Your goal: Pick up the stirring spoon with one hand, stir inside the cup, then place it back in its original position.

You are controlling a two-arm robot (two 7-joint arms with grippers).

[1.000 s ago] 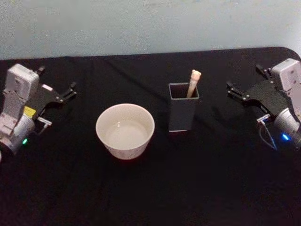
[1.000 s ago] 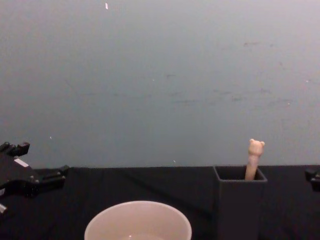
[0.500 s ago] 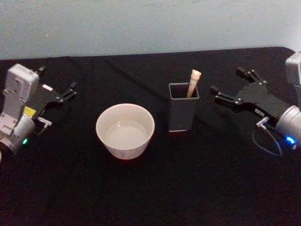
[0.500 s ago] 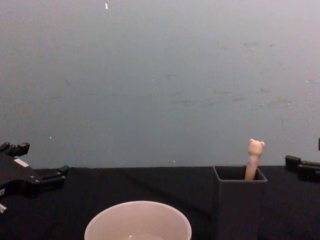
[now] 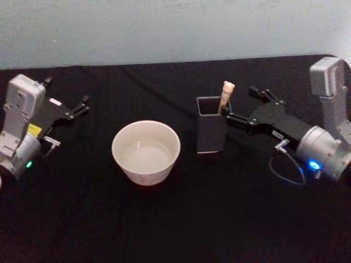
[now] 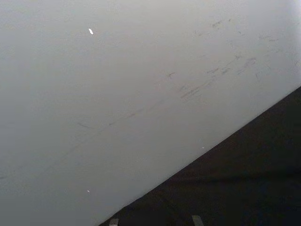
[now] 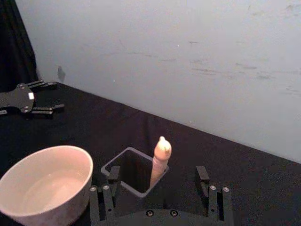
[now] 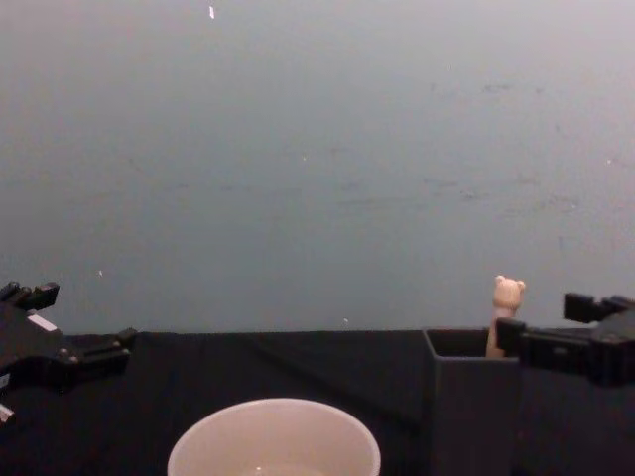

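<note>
Reaching for the slim spoon with a beige, bear-headed handle (image 5: 225,96), propped in the far right corner of the tall dark grey square-mouthed holder (image 5: 213,134) on the black-clothed table (image 5: 181,219). Best done, by judgement, by centring the black two-fingered right gripper (image 5: 239,103) on the bare beige stem above the holder's rim. Then pinching lightly and lifting straight up, to avoid dragging or tipping the holder. Fingers wide apart, gripping nothing, level with the stem below the bear head. From the right wrist, handle framed between both fingers, at the mouth of the gap, apparently untouched. Wide round off-white cup (image 5: 145,174) near the holder's left. Left gripper (image 5: 67,93) parked far left, fingers apart.
</note>
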